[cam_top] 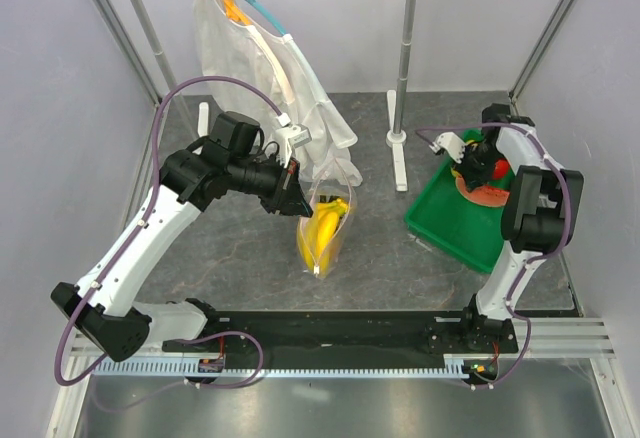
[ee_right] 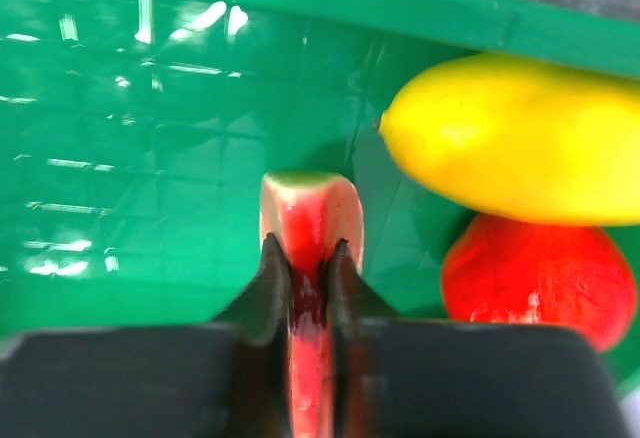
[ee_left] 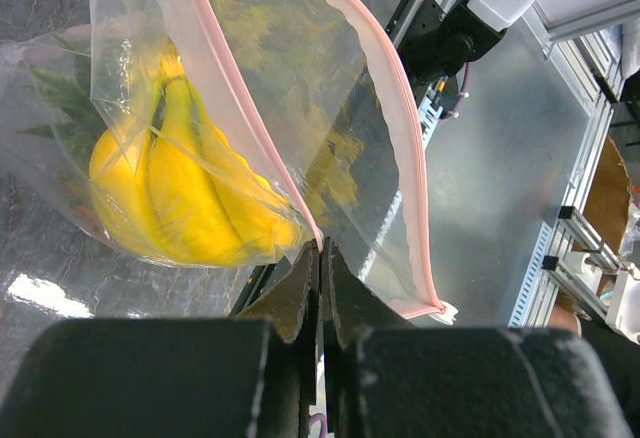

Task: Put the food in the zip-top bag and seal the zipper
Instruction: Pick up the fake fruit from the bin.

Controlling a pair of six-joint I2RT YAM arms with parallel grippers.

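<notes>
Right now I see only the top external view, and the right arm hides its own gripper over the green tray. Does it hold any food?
Observer: Yes. In the right wrist view the right gripper is shut on the watermelon slice, which stands edge-on between the fingers, over the green tray.
Operator: Is other food close to it?
Observer: A yellow piece lies in the tray beside the slice, apart from it.
Operator: And where does the left gripper grip the bag?
Observer: In the left wrist view the left gripper is shut on one strip of the zipper. The other strip bows away, so the zip-top bag is open, with the banana bunch inside.
</notes>
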